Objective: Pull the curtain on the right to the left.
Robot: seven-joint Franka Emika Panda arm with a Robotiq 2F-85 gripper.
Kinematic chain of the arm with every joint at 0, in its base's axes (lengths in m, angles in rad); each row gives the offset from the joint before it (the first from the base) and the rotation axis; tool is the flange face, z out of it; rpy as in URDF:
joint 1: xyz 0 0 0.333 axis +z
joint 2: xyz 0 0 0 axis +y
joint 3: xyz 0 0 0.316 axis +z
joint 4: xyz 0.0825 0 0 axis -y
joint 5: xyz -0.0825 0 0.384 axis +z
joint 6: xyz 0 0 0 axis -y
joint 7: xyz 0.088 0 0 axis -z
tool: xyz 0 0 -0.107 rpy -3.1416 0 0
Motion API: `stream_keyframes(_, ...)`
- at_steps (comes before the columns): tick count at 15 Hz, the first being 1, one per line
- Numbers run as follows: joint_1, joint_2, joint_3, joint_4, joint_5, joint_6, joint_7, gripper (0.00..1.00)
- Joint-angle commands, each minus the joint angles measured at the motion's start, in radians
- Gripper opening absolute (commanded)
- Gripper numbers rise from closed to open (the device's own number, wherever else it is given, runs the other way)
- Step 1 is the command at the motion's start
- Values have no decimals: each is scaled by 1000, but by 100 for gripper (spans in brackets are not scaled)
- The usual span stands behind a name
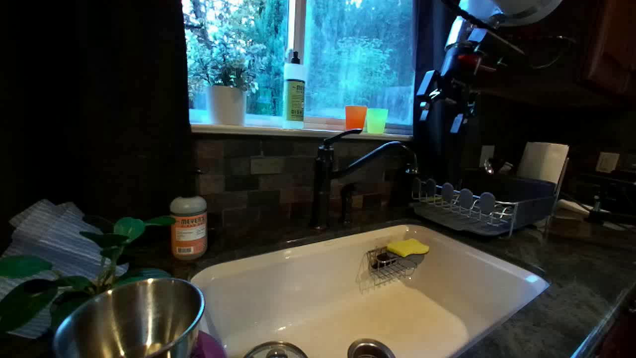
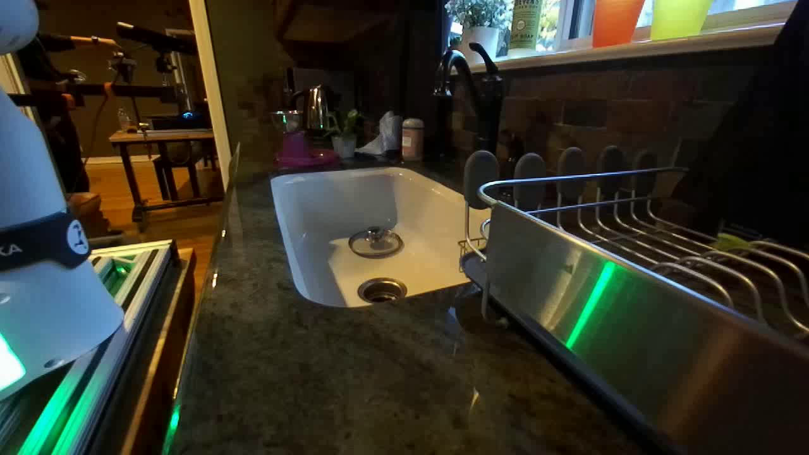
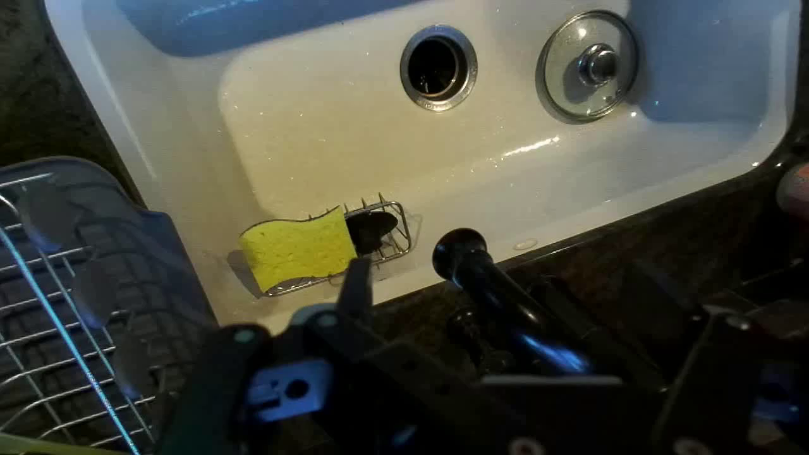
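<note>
The curtain (image 1: 428,35) is a narrow, near-black drape hanging at the right edge of the window. It also shows as a dark shape at the right of an exterior view (image 2: 761,120). My gripper (image 1: 440,121) hangs pointing down in front of the curtain's lower part. Its two fingers are apart with nothing seen between them. Whether it touches the fabric cannot be told. In the wrist view my gripper (image 3: 531,297) is spread wide above the dark faucet (image 3: 499,284). The curtain cannot be made out in the wrist view.
A broader dark drape (image 1: 129,99) hangs left of the window. Orange (image 1: 356,118) and green (image 1: 377,121) cups, a soap bottle (image 1: 294,99) and a potted plant (image 1: 226,104) stand on the sill. A dish rack (image 1: 516,219) stands below the gripper, beside the white sink (image 1: 298,258).
</note>
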Motion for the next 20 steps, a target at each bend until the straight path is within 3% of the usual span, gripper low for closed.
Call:
stream_keyframes(1,-7,0,6,2,2,-2,-2,100)
stream_keyframes(10,-7,0,6,2,2,-2,-2,100)
stream_keyframes(14,-62,-15,-25,-16,-86,-6,-7,100)
stream_keyframes(20,-128,-1,-189,-5,-116,-94,-356,100)
